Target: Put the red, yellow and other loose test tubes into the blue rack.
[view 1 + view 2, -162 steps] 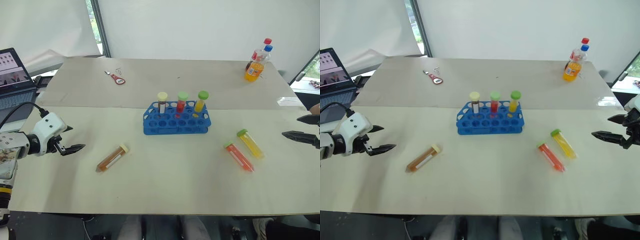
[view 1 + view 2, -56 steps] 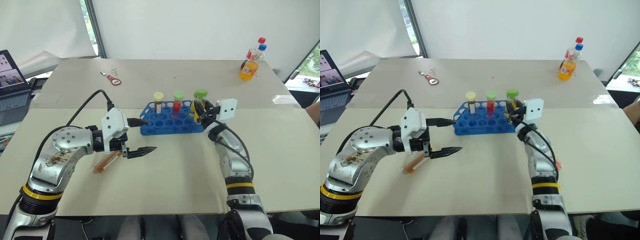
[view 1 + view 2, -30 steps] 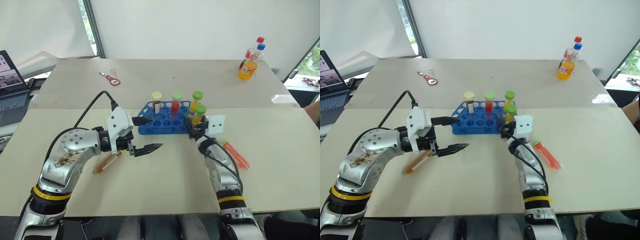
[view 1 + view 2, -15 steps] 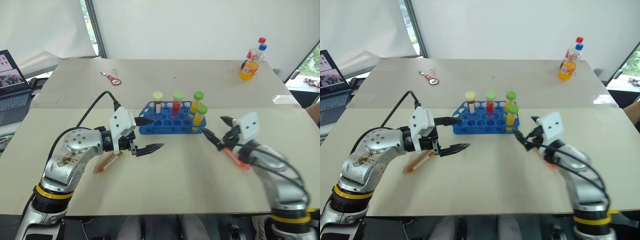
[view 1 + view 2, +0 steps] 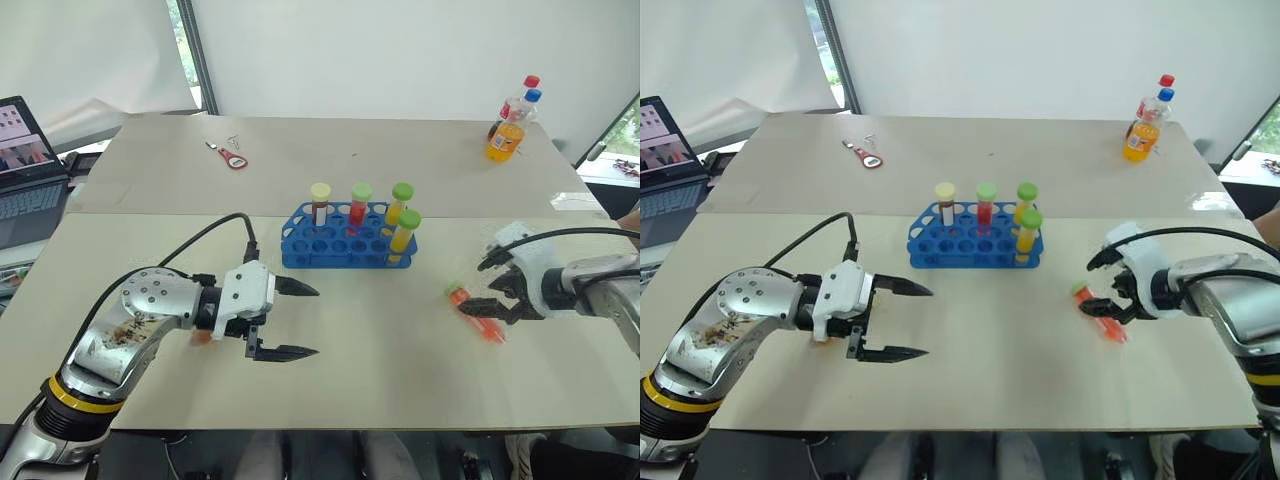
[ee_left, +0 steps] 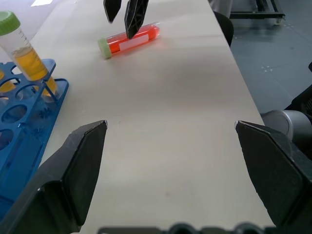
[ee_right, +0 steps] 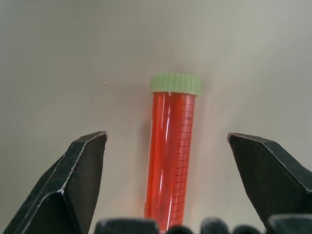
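Note:
The blue rack (image 5: 345,250) holds several upright test tubes: a cream-capped brown one (image 5: 320,203), a red one (image 5: 359,207) and two yellow ones (image 5: 400,205) (image 5: 405,234). A loose red test tube (image 7: 170,151) with a green cap lies on the table right of the rack. My right gripper (image 5: 482,287) hangs open over it, pointing down, one finger on each side. My left gripper (image 5: 305,322) stands open low over the table, left of and in front of the rack, holding nothing. An orange bit of the brown-orange tube (image 5: 203,338) peeks from behind it.
An orange-soda bottle and a cola bottle stand at the far right corner. A red-handled tool (image 5: 235,158) lies at the back left. A laptop (image 5: 25,150) sits off the table's left side. The table's front edge runs just below the left gripper.
The yellow tube went from the table into the rack's front right hole. My right gripper let it go, swung right and turned down over the red tube. My left gripper moved in from the left.

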Controlling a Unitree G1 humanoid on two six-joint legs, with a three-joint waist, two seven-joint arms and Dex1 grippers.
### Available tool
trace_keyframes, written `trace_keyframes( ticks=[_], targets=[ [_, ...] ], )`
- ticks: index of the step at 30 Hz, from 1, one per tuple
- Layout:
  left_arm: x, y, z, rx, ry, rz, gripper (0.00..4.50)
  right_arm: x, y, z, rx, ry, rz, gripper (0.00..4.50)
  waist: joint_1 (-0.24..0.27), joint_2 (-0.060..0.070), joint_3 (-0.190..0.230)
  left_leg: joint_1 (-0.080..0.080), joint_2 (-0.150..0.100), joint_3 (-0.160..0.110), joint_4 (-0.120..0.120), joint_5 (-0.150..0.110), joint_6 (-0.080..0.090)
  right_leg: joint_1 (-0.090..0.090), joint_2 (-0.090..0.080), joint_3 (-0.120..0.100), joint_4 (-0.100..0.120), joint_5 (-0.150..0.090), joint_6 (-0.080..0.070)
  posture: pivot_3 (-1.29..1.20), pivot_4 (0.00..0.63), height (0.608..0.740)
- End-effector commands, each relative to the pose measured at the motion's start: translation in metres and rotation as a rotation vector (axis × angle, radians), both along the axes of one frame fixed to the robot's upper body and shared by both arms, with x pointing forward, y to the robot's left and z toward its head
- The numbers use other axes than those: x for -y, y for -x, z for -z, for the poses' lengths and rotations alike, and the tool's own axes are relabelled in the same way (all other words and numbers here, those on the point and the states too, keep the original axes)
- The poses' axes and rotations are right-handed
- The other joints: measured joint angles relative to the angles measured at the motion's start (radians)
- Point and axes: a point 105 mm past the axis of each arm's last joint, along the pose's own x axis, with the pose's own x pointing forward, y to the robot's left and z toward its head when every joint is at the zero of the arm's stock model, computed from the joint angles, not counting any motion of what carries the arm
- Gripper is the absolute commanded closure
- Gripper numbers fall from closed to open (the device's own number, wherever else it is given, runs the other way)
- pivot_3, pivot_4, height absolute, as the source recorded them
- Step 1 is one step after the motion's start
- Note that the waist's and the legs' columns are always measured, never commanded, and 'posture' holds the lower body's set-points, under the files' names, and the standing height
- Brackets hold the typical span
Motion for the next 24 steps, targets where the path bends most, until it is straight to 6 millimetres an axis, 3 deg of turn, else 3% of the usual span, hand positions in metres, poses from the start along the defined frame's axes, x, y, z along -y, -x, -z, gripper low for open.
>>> trace_keyframes(
  ticks=[1, 2, 5, 10, 13, 18, 24],
  targets=[
    [0.006, 0.006, -0.008, 0.052, 0.012, 0.034, 0.00, 0.000, -0.003, 0.001, -0.012, 0.004, -0.003, 0.10, 0.003, 0.000, 0.000, 0.000, 0.000, 0.000, 0.000, 0.000, 0.000, 0.000, 0.000, 0.000, 0.000, 0.000, 0.000, 0.00, 0.150, 0.733],
    [0.006, 0.006, -0.007, 0.051, 0.013, 0.032, 0.00, -0.001, -0.004, 0.002, -0.022, -0.002, -0.005, 0.10, 0.004, 0.000, 0.000, 0.000, 0.000, 0.000, 0.000, 0.000, 0.000, 0.000, 0.000, 0.000, 0.000, 0.000, 0.000, 0.00, 0.150, 0.733],
    [0.006, 0.007, -0.005, 0.050, 0.014, 0.020, 0.00, 0.000, -0.006, 0.006, -0.044, -0.002, -0.001, 0.87, 0.005, 0.000, 0.000, 0.000, 0.000, 0.000, 0.000, 0.000, 0.000, 0.000, 0.000, 0.000, 0.000, 0.000, 0.000, 0.00, 0.150, 0.733],
    [0.005, 0.007, -0.004, 0.054, 0.014, 0.002, 0.00, 0.000, -0.002, 0.014, -0.079, 0.005, -0.020, 2.71, 0.007, 0.000, 0.000, 0.000, 0.000, 0.000, 0.000, 0.000, 0.000, 0.000, 0.000, 0.000, 0.000, 0.000, 0.000, 0.00, 0.150, 0.733],
    [0.004, 0.006, -0.002, 0.057, 0.013, -0.005, 0.00, -0.001, -0.002, 0.014, -0.071, 0.007, -0.037, 3.55, 0.007, 0.000, 0.000, 0.000, 0.000, 0.000, 0.001, 0.000, 0.000, 0.000, 0.000, 0.000, 0.001, 0.000, 0.000, 0.00, 0.150, 0.733],
    [-0.003, 0.003, -0.001, 0.046, 0.016, -0.044, 0.00, -0.009, 0.005, -0.002, -0.045, -0.034, -0.121, 3.55, 0.007, 0.000, 0.000, 0.000, 0.000, -0.001, 0.000, 0.000, 0.000, 0.000, 0.000, 0.000, 0.001, 0.000, 0.000, 0.00, 0.150, 0.733],
    [-0.020, -0.009, -0.007, 0.036, 0.071, -0.160, 0.00, -0.058, 0.026, -0.026, 0.010, -0.251, -0.319, 3.55, 0.005, 0.000, 0.000, 0.000, 0.001, -0.002, 0.000, 0.000, 0.000, 0.000, 0.000, 0.000, 0.002, 0.000, 0.000, 0.00, 0.150, 0.733]
  ],
)
